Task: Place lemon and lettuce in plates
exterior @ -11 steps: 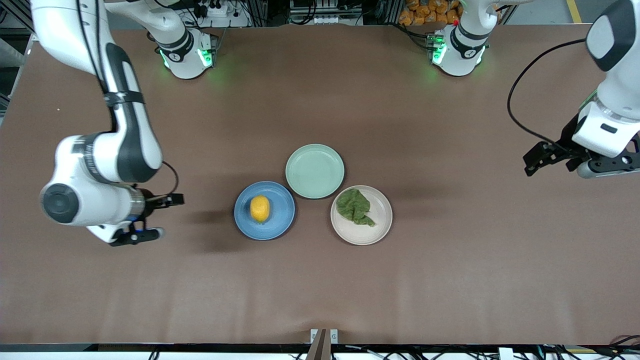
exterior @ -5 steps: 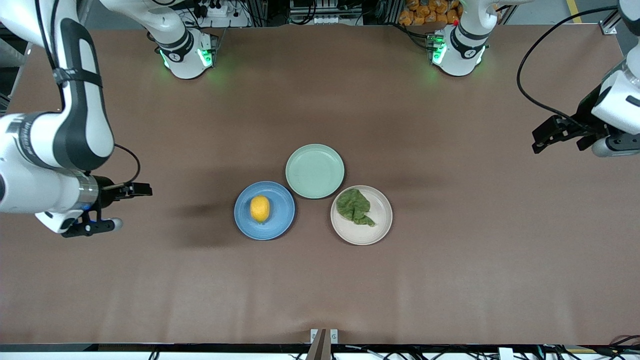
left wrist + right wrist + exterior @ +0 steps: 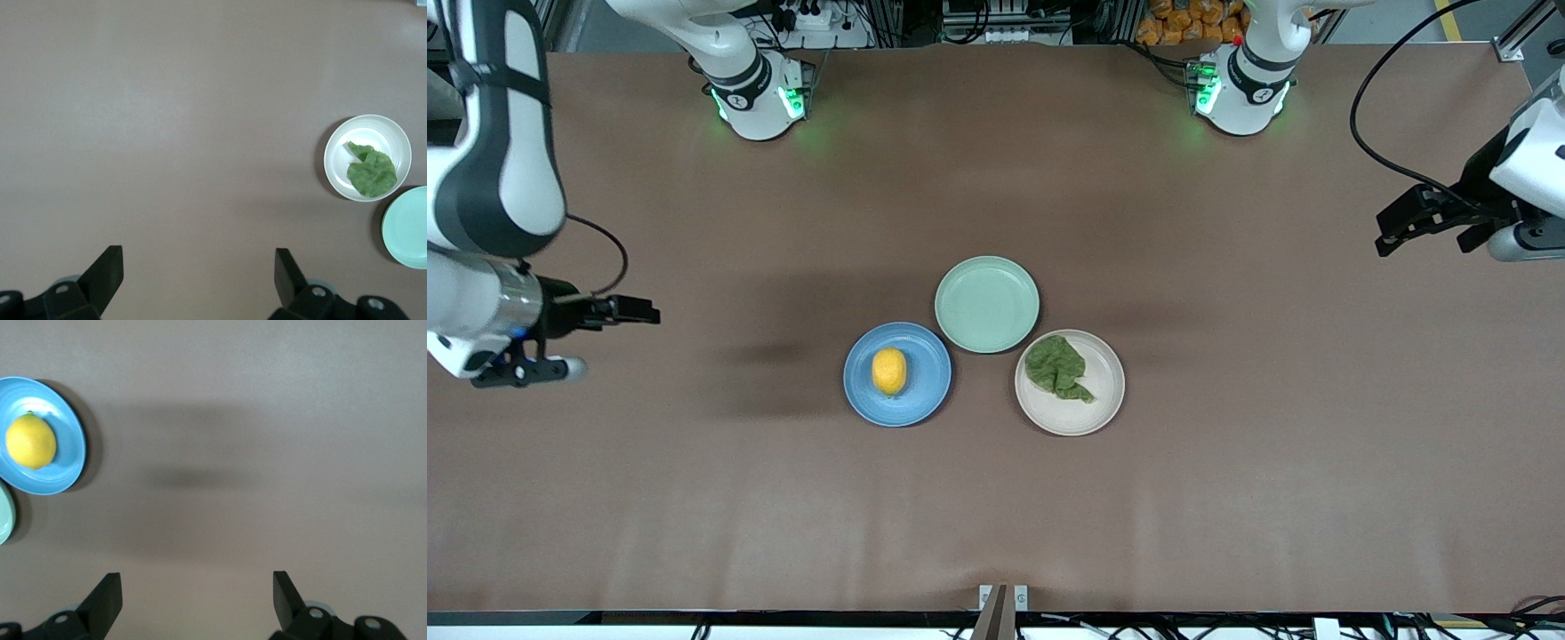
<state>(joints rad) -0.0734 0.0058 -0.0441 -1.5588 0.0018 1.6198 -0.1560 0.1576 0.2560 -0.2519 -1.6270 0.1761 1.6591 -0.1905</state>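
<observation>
Front view, as we logged it: lemon [image 3: 888, 371] lay in the blue plate [image 3: 925, 396]; lettuce [image 3: 1056, 367] in the cream plate [image 3: 1094, 413]; both plates nearly touched the mint plate [image 3: 987, 304]. Left gripper [image 3: 199, 277] and right gripper [image 3: 197, 597] hung wide open, empty, well apart from the mint plate over bare table [image 3: 996, 516].

Lemon [image 3: 888, 371] sits on the blue plate [image 3: 921, 396] – yellow-orange, oval, a bit off-center. Lettuce [image 3: 1056, 367] – dark green, crumpled – lies on the cream plate [image 3: 1089, 413], toward the left arm's end. Plates are close but apart.
</observation>
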